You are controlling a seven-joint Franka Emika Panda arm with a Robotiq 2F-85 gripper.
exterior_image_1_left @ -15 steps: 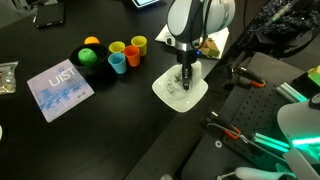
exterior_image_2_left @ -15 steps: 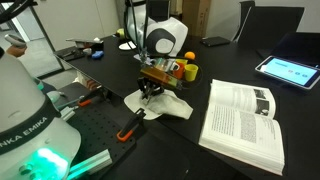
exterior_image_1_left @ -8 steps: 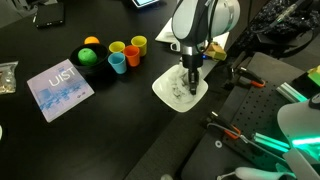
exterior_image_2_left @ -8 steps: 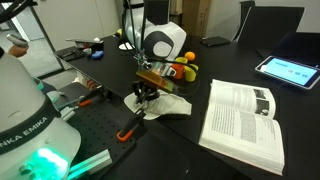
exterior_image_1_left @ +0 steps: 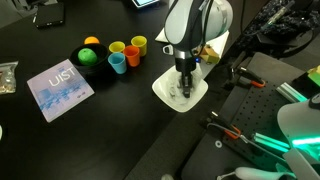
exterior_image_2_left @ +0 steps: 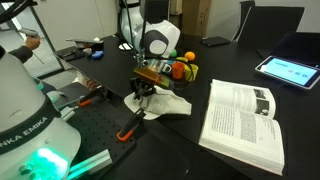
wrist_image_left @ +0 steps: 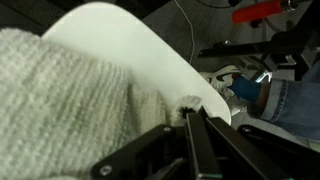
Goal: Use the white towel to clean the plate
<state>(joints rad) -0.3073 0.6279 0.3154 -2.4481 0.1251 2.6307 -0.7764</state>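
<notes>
Pincer (wrist_image_left: 190, 112) on white towel (wrist_image_left: 60, 100) — atop plate (wrist_image_left: 120, 35)

Bare black tabletop (exterior_image_1_left: 110, 135) between booklet (exterior_image_1_left: 60, 88) and plate (exterior_image_1_left: 165, 97) gives open passage. Coloured cups (exterior_image_1_left: 117, 61) stand near the plate's corner; orange-handled tools (exterior_image_1_left: 228, 132) and an open book (exterior_image_2_left: 240, 118) hem other sides. The arm (exterior_image_1_left: 195, 22) occupies the space above.

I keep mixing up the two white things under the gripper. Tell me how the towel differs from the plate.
The white towel has a rough, woven texture; the plate is smooth. The towel is bunched and off-white; the plate is flat and brighter white. The towel lies on the plate, pinched by the shut gripper; the plate rests on the dark table. Both are pale.
</notes>
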